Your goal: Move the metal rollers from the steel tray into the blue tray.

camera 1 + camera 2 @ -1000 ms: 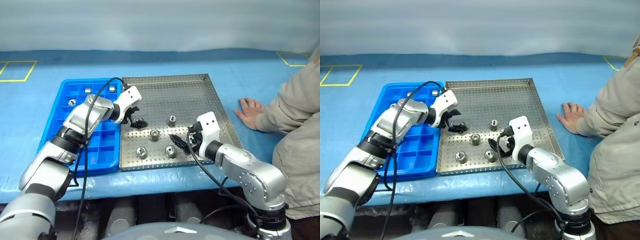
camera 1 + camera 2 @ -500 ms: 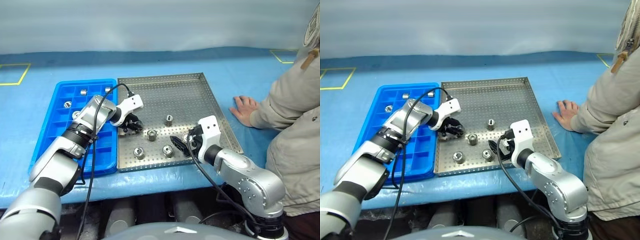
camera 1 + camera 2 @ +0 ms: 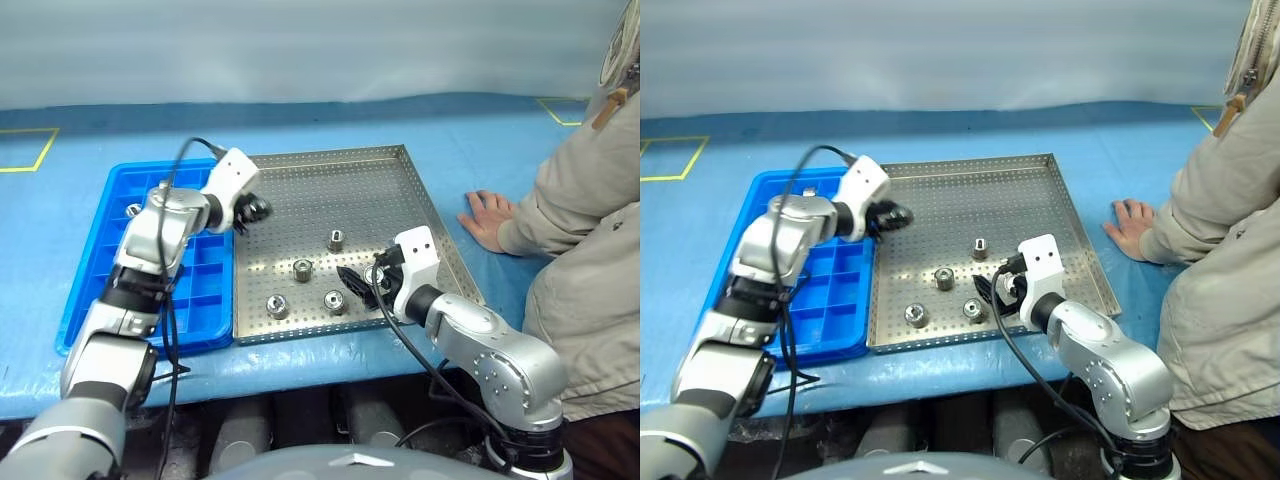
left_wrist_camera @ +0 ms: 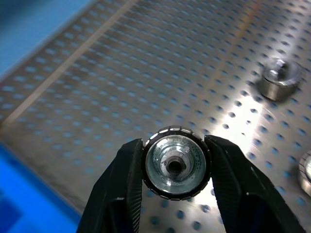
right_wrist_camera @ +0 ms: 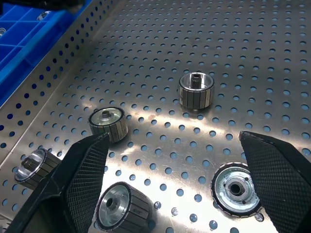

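Overhead, the left gripper (image 4: 176,167) pinches one shiny silver metal roller (image 4: 176,168) above the grey perforated steel tray (image 3: 330,190), beside the bright blue plastic compartment tray (image 3: 95,290). Right gripper (image 5: 170,179) fingers spread wide over loose rollers (image 5: 196,90).

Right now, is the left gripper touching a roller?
Touching: in the left wrist view the left gripper has both fingers pressed against the roller between them.

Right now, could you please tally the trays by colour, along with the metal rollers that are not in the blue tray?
steel tray: 1
blue tray: 1
metal rollers loose on the steel tray: 5
metal roller held in the left gripper: 1
Total: 8
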Tool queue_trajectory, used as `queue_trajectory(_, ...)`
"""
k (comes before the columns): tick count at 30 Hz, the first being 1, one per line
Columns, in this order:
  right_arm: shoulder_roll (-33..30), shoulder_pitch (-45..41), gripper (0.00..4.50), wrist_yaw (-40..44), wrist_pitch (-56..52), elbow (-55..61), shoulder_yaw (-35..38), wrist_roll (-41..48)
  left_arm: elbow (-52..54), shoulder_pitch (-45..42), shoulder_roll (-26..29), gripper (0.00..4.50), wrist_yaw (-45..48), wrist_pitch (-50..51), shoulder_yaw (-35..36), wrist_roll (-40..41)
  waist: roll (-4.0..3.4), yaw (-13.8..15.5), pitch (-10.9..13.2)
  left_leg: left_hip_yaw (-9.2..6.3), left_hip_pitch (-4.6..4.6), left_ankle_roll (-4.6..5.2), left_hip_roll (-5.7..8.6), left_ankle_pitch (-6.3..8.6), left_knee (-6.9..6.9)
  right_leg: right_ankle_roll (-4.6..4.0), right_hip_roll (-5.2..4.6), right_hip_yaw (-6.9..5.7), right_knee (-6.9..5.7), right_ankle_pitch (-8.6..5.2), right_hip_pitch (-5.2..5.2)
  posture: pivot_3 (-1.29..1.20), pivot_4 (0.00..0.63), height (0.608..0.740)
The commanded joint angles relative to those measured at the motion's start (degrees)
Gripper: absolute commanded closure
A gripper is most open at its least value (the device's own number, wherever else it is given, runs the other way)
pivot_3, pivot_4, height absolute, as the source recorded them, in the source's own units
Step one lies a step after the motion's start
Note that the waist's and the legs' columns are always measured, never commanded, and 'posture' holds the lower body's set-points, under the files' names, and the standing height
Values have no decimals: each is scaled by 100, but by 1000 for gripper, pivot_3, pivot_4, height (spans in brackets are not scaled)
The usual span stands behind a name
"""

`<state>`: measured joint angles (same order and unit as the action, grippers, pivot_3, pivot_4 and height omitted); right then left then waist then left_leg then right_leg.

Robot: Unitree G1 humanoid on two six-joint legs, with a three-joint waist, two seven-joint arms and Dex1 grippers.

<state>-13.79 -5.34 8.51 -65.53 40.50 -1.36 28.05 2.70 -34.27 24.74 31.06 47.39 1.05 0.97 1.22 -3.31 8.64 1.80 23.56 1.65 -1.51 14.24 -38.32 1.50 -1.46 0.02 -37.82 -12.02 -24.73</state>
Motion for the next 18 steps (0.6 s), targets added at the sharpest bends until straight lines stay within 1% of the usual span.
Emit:
queue_trajectory(1, -113, -159, 0, 161, 194, 3, -234, -42, 1063, 534, -337, 2788, -1310, 103, 817, -314, 2, 50, 0, -2, 1, 0, 0, 0, -2, 0, 1, -3, -2, 1, 1, 6, 150, 740)
queue_trajectory(4, -292, -350, 0, 418, 520, -143, -605, -184, 1824, 1106, -812, 2788, -2107, 215, 1243, -481, 3, 143, 0, -1, -5, 0, 2, 0, -2, 3, 1, -3, 0, 3, 6, 43, 150, 740)
queue_trajectory(5, -332, -428, 0, 530, 661, -192, -736, -213, 2000, 1310, -904, 2788, -2281, 68, 1298, -540, 3, 183, 0, -1, -5, 0, 4, 0, -4, 7, 0, -3, 0, 5, 7, 73, 150, 740)
queue_trajectory(9, -514, -705, 0, 950, 1280, -354, -1382, -485, 2325, 1759, -1484, 2788, -3127, -172, 1712, -636, 7, 358, 0, -10, -5, 0, 3, 0, -19, 12, 2, -17, 1, 8, 16, 107, 150, 740)
queue_trajectory(11, -546, -754, 0, 1033, 1477, -435, -1568, -604, 2268, 1875, -1566, 2788, -3326, -320, 1745, -679, 8, 443, -2, -13, -5, 0, 3, 0, -29, 15, 2, -27, 0, 9, 22, 120, 150, 740)
queue_trajectory(13, -548, -788, 0, 1127, 1648, -521, -1738, -696, 1997, 1928, -1586, 2788, -3517, -443, 1786, -713, 10, 501, -3, -15, -3, 1, 3, -1, -38, 18, 2, -30, 0, 10, 24, 120, 150, 740)
queue_trajectory(18, -559, -744, 0, 1262, 1787, -549, -1884, -796, 1403, 1895, -1545, 2788, -3743, -688, 1883, -662, 11, 552, -2, -12, 2, 10, 3, 1, -67, 22, 0, -29, 2, 13, 30, 96, 150, 740)
